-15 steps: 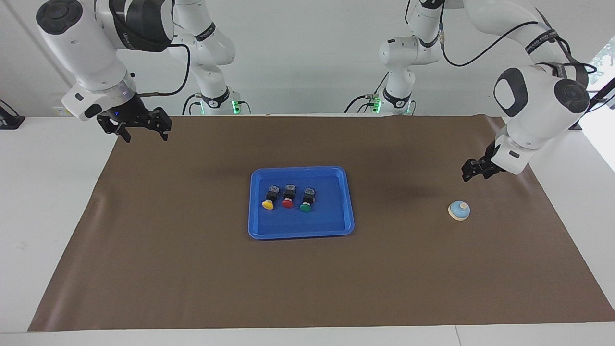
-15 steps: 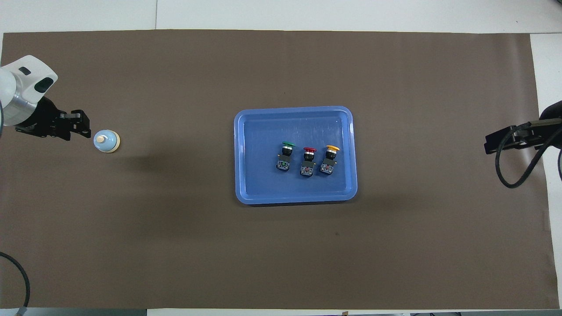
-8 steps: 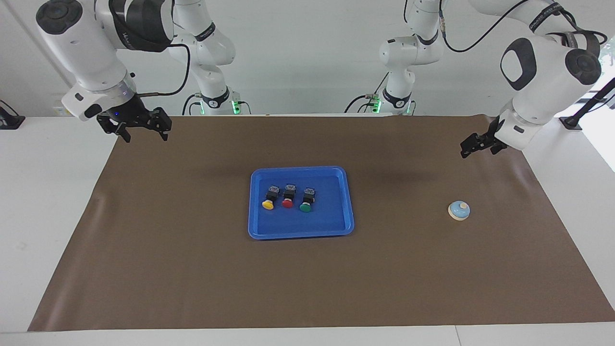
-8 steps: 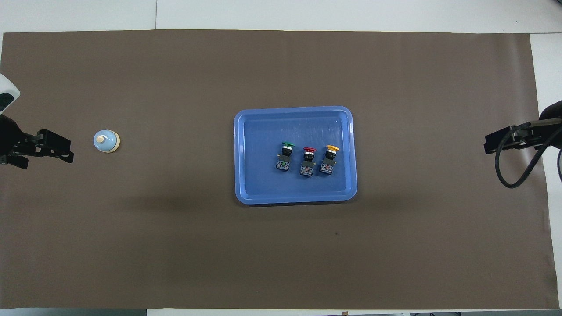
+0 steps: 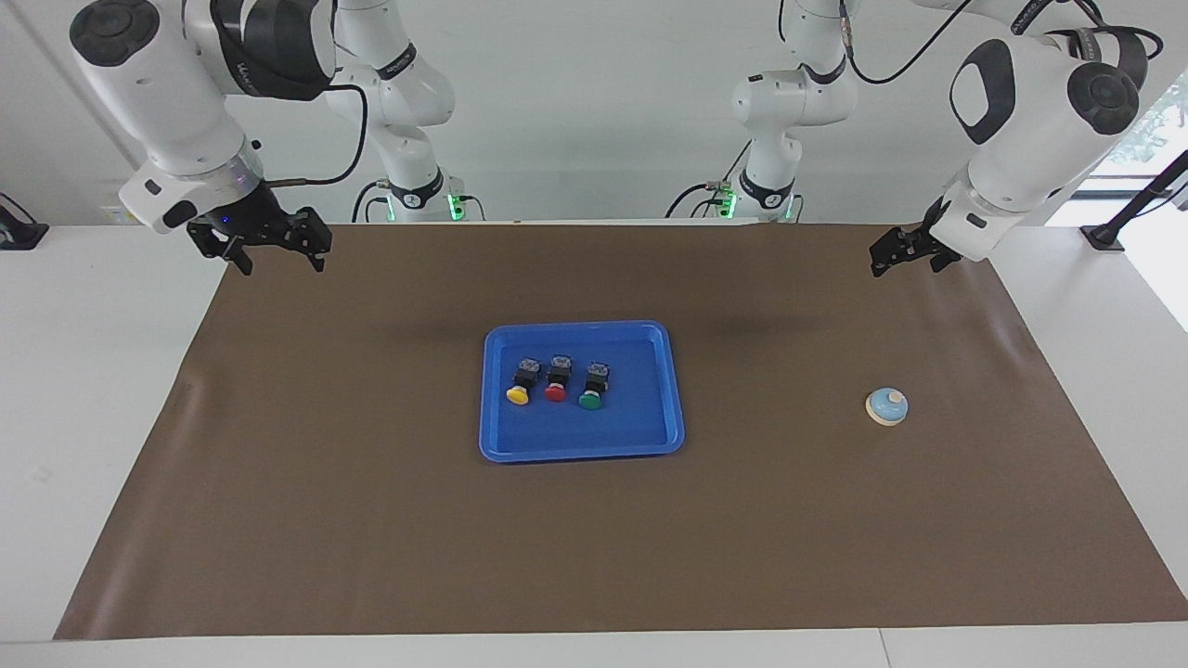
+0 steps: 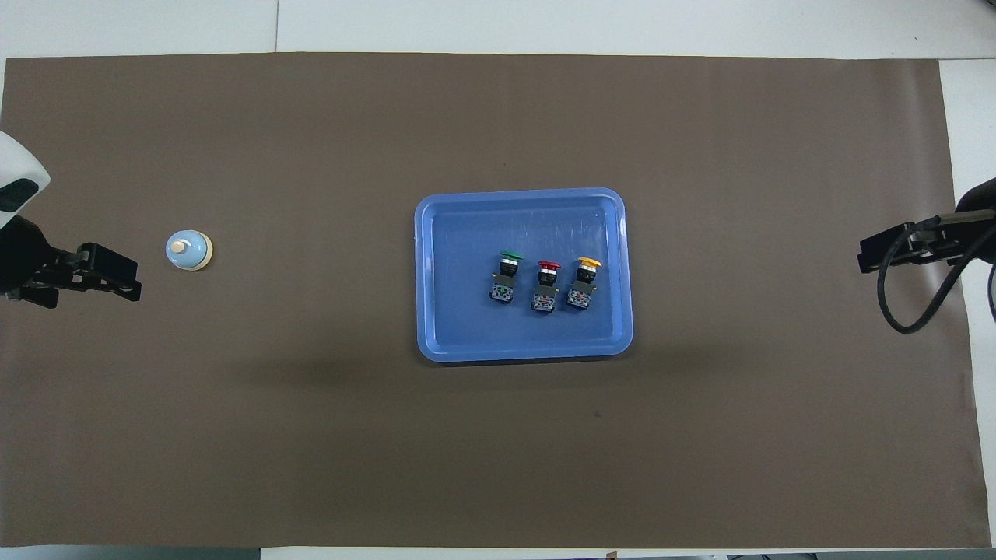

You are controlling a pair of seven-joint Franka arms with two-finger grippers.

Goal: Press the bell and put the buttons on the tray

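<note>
The blue tray [image 5: 583, 454] [image 6: 424, 272] lies mid-table. In it three buttons lie on their sides in a row: yellow [image 5: 518, 395] [image 6: 589, 262], red [image 5: 555, 392] [image 6: 549, 265] and green [image 5: 589, 400] [image 6: 510, 255]. The light blue bell [image 5: 887, 406] [image 6: 188, 250] stands alone toward the left arm's end of the table. My left gripper [image 5: 882, 262] [image 6: 134, 281] hangs open and empty, raised over the mat beside the bell and clear of it. My right gripper [image 5: 283, 263] [image 6: 862, 259] waits open and empty over the mat's edge at the right arm's end.
A brown mat [image 5: 371, 520] covers most of the white table. A black cable loop [image 6: 903, 311] hangs from the right arm's wrist over the mat. Both robot bases stand at the table's robot end.
My left gripper has lifted away from the bell and drawn back toward the robots, its fingers spreading. The right arm, bell, tray and buttons have not moved.
</note>
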